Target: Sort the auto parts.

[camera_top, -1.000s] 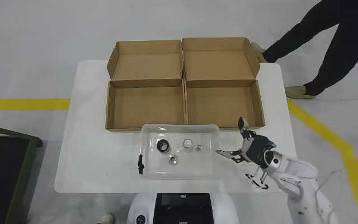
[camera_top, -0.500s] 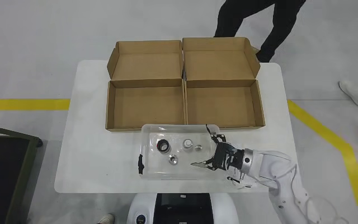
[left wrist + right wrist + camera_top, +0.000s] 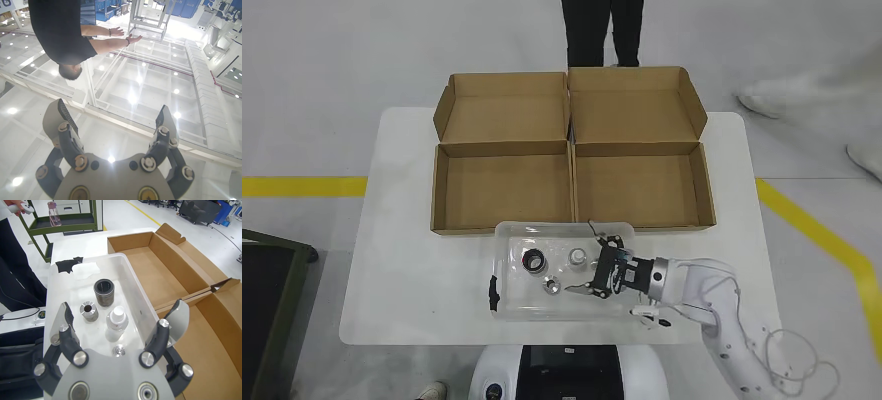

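White tabletop (image 3: 392,260) carries two open cardboard boxes (image 3: 504,190) and a clear bin (image 3: 510,232). Within the last second the right claw (image 3: 579,260) has swung in from beside the bin and now hovers over it, spread wide above the small bottle (image 3: 117,321). The linear bearing (image 3: 104,292), steel bushing (image 3: 88,311) and metal cap (image 3: 119,350) sit in the bin, none yet sorted. A first pick looks imminent. The left claw (image 3: 112,105), also spread, points at the ceiling.
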### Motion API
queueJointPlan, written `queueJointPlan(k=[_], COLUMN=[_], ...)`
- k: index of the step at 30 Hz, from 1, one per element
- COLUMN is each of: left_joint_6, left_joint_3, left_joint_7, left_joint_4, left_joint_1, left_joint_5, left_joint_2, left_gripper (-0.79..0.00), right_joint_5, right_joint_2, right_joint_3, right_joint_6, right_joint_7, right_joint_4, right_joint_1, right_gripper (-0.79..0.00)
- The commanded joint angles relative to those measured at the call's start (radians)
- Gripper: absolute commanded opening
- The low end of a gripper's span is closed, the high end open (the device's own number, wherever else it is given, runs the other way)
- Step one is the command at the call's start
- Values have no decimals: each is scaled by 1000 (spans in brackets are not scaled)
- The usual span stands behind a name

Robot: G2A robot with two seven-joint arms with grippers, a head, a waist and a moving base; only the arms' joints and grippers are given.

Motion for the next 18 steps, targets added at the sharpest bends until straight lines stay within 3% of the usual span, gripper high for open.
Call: queueJointPlan(k=[1, 6, 9, 18], left_joint_6=[0, 0, 0, 0], left_joint_3=[0, 0, 0, 0], left_joint_7=[0, 0, 0, 0], left_joint_4=[0, 0, 0, 0], left_joint_1=[0, 0, 0, 0], left_joint_5=[0, 0, 0, 0], left_joint_2=[0, 0, 0, 0], left_gripper=[0, 0, 0, 0], right_joint_5=[2, 0, -9, -11], right_joint_2=[1, 6, 9, 14], right_joint_3=[-5, -8, -10, -29], right_joint_6=[-3, -12, -16, -4], right_joint_7=[8, 23, 34, 39], right_joint_4=[4, 10, 16, 53], right_joint_1=[4, 5, 7, 22], right_gripper=[0, 0, -68, -37])
